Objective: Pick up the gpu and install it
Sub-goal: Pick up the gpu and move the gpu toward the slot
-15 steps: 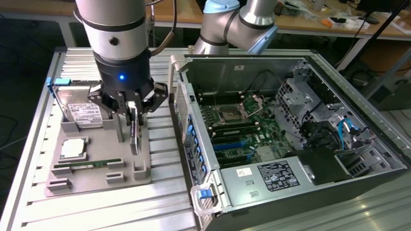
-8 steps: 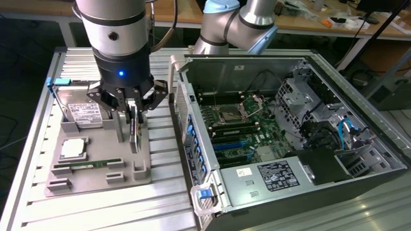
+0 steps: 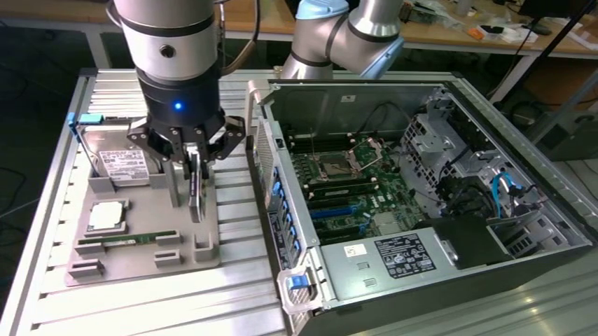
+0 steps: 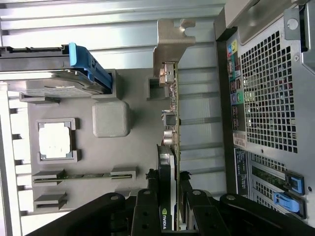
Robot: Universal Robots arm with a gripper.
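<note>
Bright, even overhead light in the exterior view: the ribbed tabletop [image 3: 47, 280] shines pale, while the lower-right interior of the computer case [image 3: 266, 140] sits in shade. In the wrist view the end effector [image 4: 170, 199] and the gpu [image 4: 167, 164] it clamps read near-black; the tabletop ribs glare white.

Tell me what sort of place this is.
Likely a robotics lab bench for PC assembly: an open computer case on a slatted aluminium table, a grey fixture tray of loose parts beside it, cluttered workbenches behind.
</note>
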